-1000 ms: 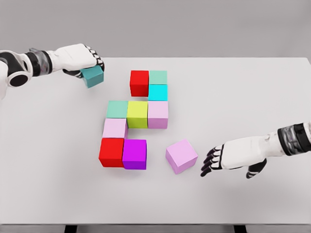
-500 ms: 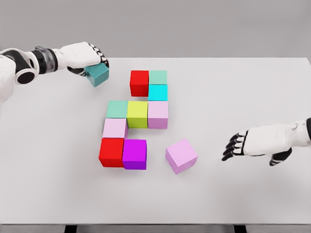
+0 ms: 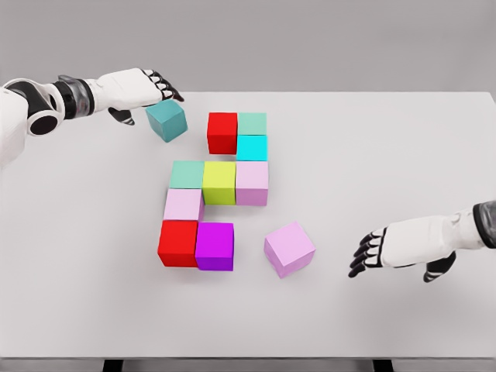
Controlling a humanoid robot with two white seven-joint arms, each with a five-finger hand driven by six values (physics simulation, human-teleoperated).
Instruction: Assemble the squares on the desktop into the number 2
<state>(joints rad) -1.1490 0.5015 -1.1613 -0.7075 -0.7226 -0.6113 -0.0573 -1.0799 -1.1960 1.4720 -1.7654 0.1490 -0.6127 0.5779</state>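
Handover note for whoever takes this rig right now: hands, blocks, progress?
Left hand: open, just left of the teal cube, which sits tilted, apart from the top red cube.
Right hand: open, holding nothing, right of the loose pink cube.
Done: nine cubes are joined into most of the 2.
Left: square the teal cube into the top row; slide the pink cube beside the magenta cube.

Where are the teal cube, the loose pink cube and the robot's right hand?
teal cube (image 3: 167,120): head view, front face.
loose pink cube (image 3: 289,249): head view, top face.
right hand (image 3: 385,249): head view, back of hand.
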